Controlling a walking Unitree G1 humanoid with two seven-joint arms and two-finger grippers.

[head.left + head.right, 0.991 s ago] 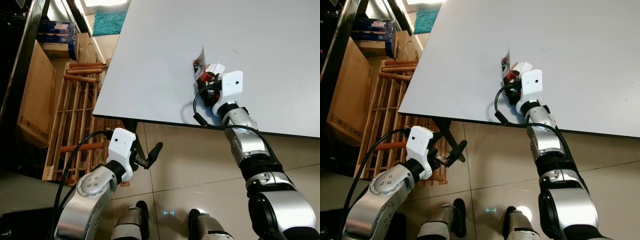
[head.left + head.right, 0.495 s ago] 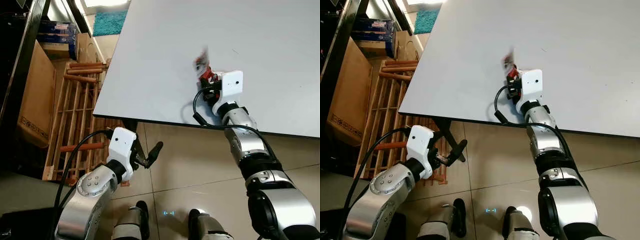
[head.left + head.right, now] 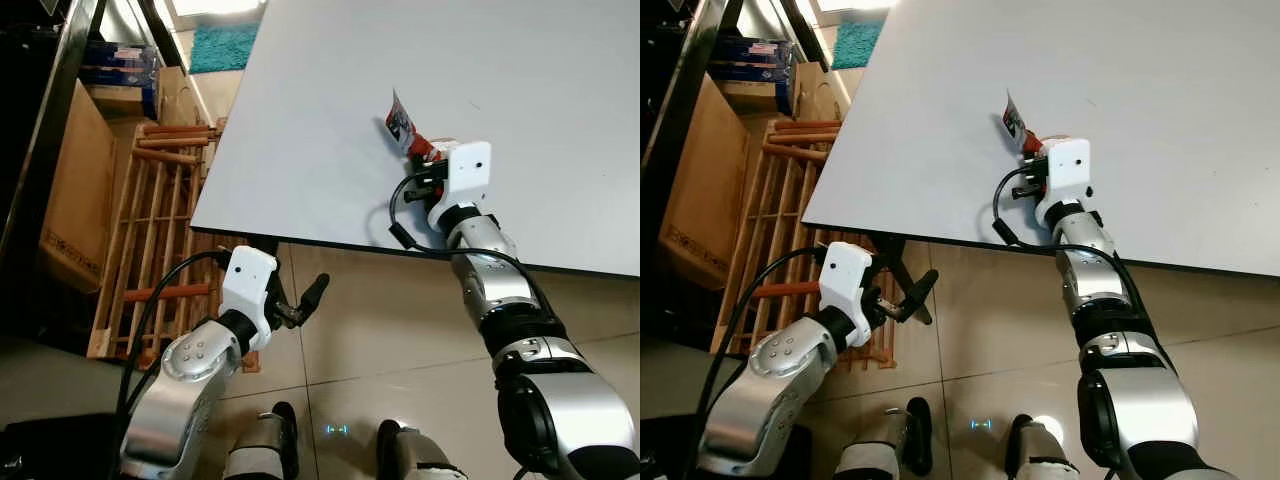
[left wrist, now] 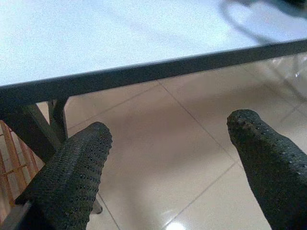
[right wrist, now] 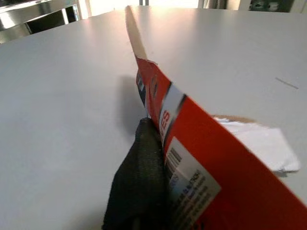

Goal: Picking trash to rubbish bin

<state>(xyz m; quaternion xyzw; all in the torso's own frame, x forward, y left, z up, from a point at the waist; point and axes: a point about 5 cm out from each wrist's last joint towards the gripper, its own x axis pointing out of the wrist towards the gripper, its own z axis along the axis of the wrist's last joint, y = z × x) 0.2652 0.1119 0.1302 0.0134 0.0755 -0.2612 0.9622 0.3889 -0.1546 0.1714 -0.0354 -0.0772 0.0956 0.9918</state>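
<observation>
On the table [image 3: 330,90], right gripper [image 3: 425,160] fingers now clamp the re-angled red wrapper [image 3: 402,125]; left gripper [image 3: 300,305] fingers spread, idle; binning next.

one red carton [image 3: 404,130], one table [image 3: 300,120], two pincers, one teal rug [image 3: 222,44]

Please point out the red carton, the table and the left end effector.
Red carton [image 5: 192,143]: right wrist view, on its red printed side.
Table [image 3: 330,110]: left eye view, on bare top.
Left end effector [image 4: 168,158]: left wrist view, midway between its fingertips.
</observation>
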